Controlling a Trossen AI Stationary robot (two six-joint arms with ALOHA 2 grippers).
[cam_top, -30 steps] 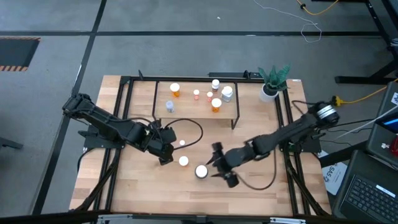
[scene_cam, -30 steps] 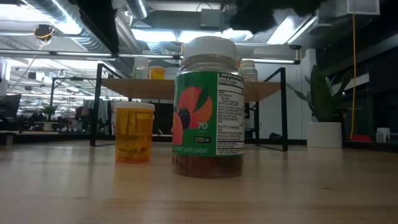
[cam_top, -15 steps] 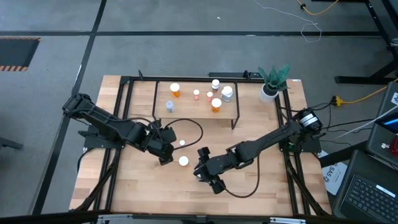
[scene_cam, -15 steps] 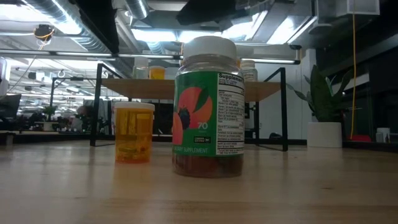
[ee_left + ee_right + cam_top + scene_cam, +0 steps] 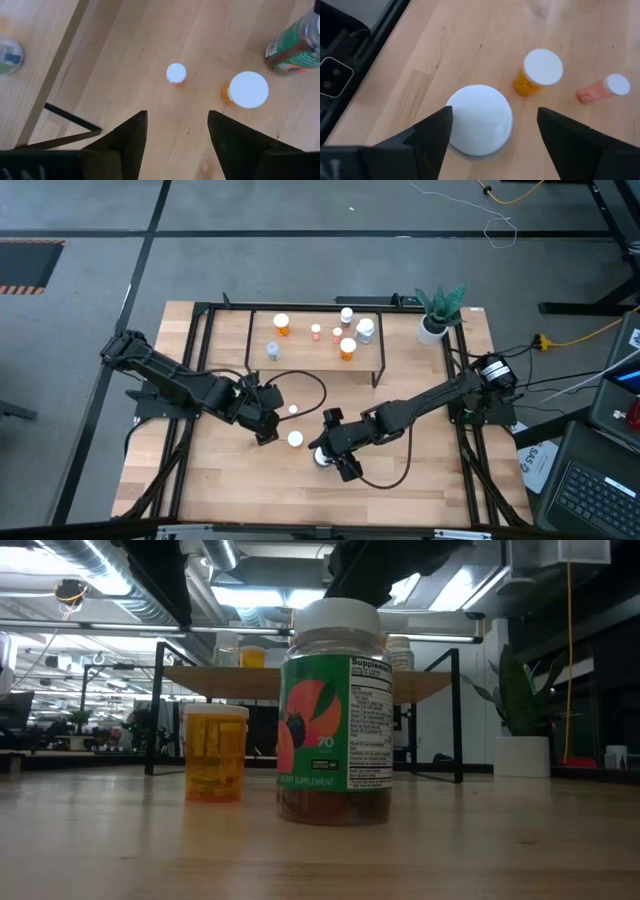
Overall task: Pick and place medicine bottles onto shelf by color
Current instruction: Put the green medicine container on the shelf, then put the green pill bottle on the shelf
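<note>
High view: the shelf (image 5: 262, 332) was seen at upper centre of the table, with about six medicine bottles already on it.
Left on table: three bottles stayed unplaced at lower centre – a big green-labelled bottle (image 5: 335, 710), an amber bottle (image 5: 215, 752) and a small pinkish bottle (image 5: 600, 90).
Right gripper (image 5: 490, 132): held above the big bottle's white cap, jaws apart, nothing gripped.
Left gripper (image 5: 176, 131): held near the small bottle, jaws apart, empty.
</note>
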